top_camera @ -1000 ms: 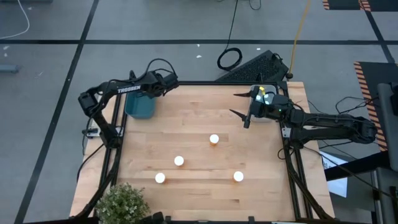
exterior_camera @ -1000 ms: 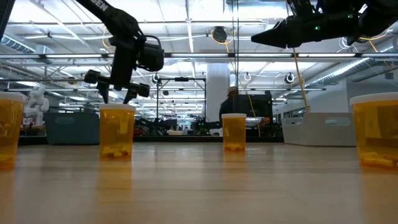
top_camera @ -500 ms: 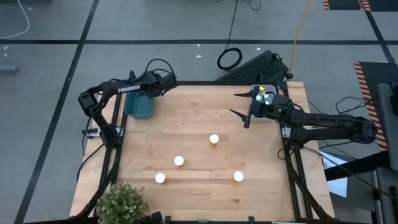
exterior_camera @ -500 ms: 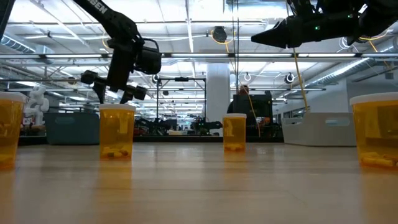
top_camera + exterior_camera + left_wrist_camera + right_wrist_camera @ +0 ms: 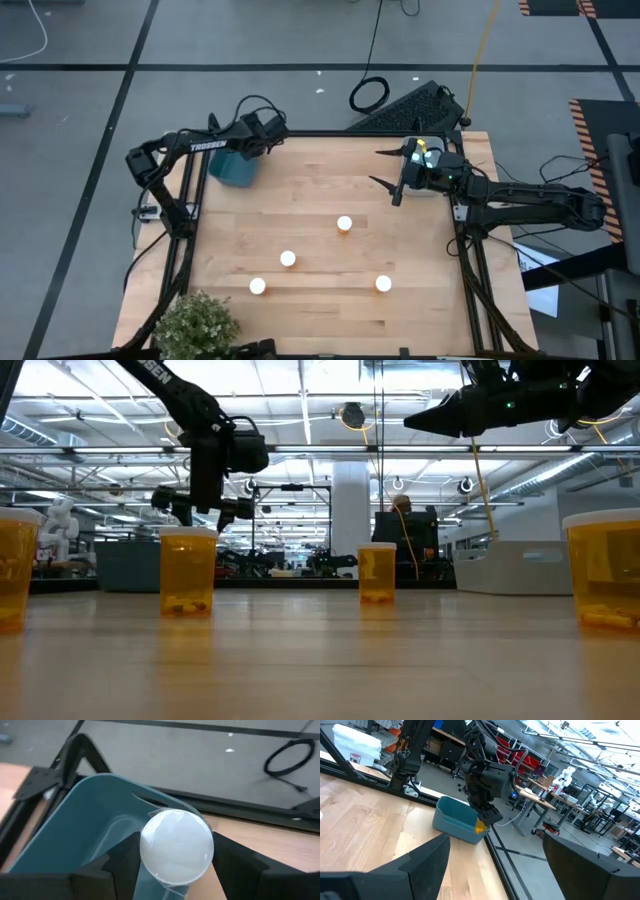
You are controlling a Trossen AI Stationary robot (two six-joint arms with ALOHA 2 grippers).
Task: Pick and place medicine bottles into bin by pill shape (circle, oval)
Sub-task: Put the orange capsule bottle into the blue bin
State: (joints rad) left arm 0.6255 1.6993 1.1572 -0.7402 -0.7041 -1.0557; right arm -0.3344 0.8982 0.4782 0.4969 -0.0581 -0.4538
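My left gripper (image 5: 258,140) hangs at the table's far left over the teal bin (image 5: 232,170), shut on a white-capped medicine bottle (image 5: 176,845). The bottle's body looks orange in the right wrist view (image 5: 480,826). My right gripper (image 5: 376,167) hangs open high over the table's far right, holding nothing. Several more orange medicine bottles with white caps stand upright on the wood (image 5: 344,223), (image 5: 288,259), (image 5: 257,286), (image 5: 383,284). My left gripper pinches the bottle's body just under the cap (image 5: 150,880) between its two fingers (image 5: 120,865), which run along the bottle from above. The cap faces the wrist. The bottle is lifted clear of the table, at the bin's rim (image 5: 472,827).
A whitish bin (image 5: 510,565) stands at the far right under the right arm. A potted plant (image 5: 195,325) sits at the near left corner. A black wedge-shaped piece lies beyond the far edge. Bare wood stretches between the bottles and the bins.
My left gripper, still shut on the bottle, has moved a little toward the table's right and far side over the teal bin. The bin now looks turned and shifted slightly rightward. The right arm has kept still.
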